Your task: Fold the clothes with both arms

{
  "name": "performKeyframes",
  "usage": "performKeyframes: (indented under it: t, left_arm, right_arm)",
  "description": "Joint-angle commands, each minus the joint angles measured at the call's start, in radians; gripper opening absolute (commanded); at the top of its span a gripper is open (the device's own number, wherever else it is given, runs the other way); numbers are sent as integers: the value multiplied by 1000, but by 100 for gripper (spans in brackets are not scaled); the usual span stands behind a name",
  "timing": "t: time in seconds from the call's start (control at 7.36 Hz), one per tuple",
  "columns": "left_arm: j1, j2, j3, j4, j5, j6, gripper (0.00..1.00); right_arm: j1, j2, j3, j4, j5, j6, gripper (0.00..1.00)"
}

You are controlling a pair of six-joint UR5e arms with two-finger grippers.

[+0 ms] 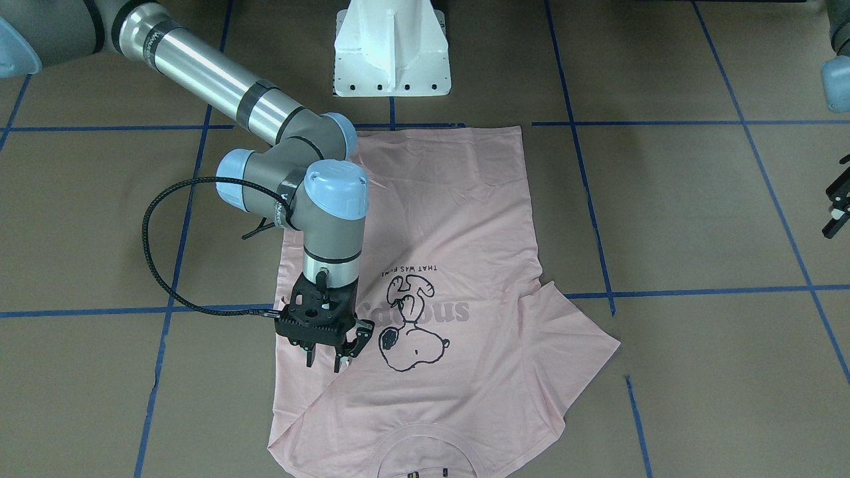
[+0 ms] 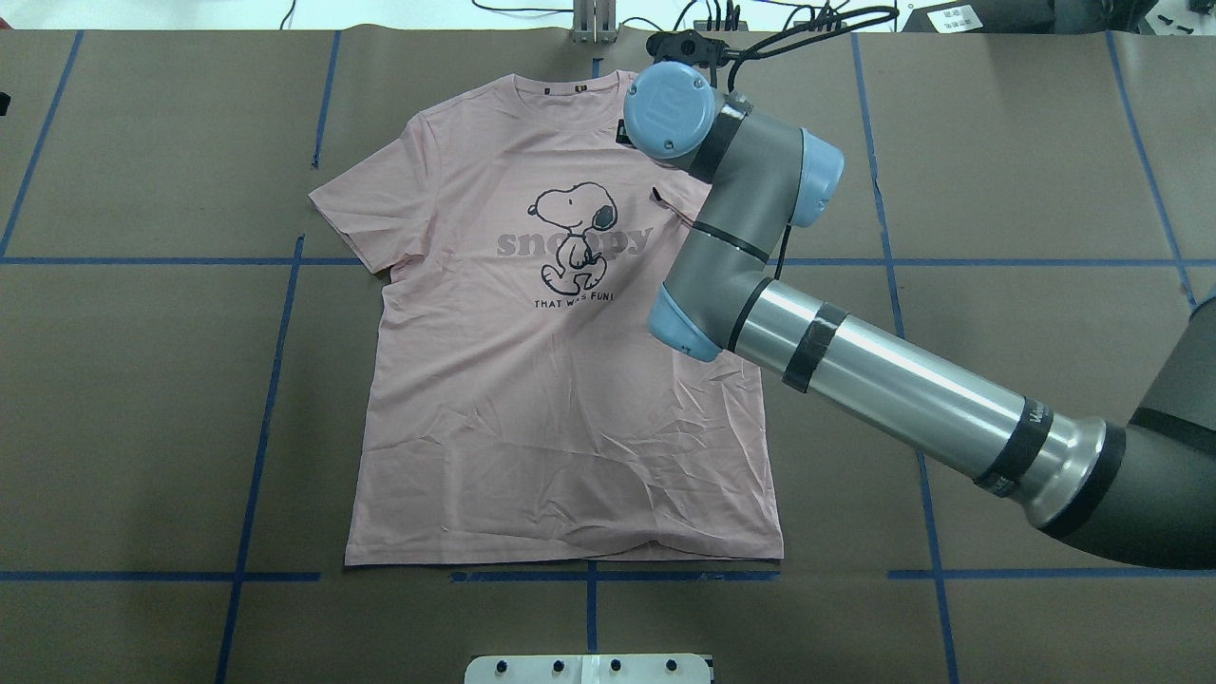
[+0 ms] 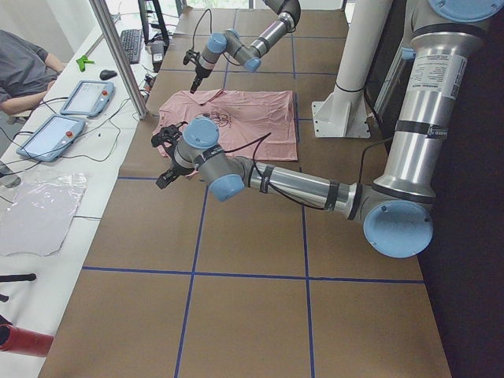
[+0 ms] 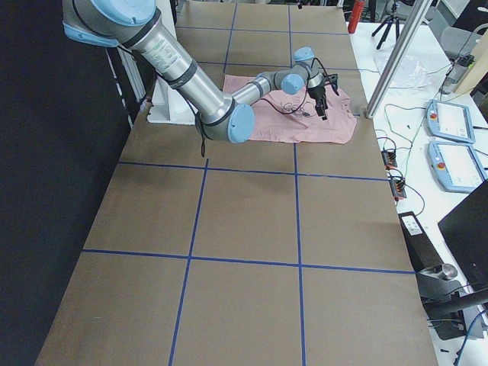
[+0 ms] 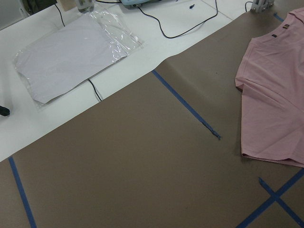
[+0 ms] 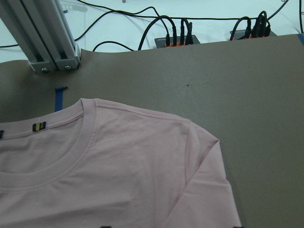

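The pale pink T-shirt is laid flat, front up, mid-desk, with its ribbed collar turned away from the robot. A black-outlined dog print is set over grey lettering on the chest, and the thin knit is lightly creased toward the hem. The desk is covered in matte brown paper, squared off by blue tape. The right hand is poised over the shirt beside the print, fingers parted and empty. The left hand is seen well apart from the shirt; it is wide open.
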Motion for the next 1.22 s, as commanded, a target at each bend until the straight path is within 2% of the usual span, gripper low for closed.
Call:
performKeyframes:
  t: [0.0, 0.14, 0.27, 0.41, 0.68, 0.82, 1.09]
  left_arm:
    - [93, -63, 48, 7, 44, -154, 98]
    - [130, -92, 72, -2, 88, -251, 87]
    - [180, -103, 74, -2, 156, -339, 78]
    - [234, -126, 82, -2, 225, -411, 76]
    - [318, -220, 179, -4, 337, -502, 76]
    - [354, -242, 215, -17, 386, -553, 73]
    - [432, -280, 345, -121, 492, -646, 67]
  right_arm:
    - [138, -64, 129, -80, 221, -183, 100]
    - [204, -149, 265, -145, 295, -284, 100]
    - [280, -246, 359, -151, 385, -404, 100]
    - [349, -333, 412, -141, 465, -546, 100]
    - [489, -469, 452, -130, 631, -795, 100]
    - [537, -537, 454, -80, 668, -880, 100]
    - [543, -561, 454, -50, 673, -875, 100]
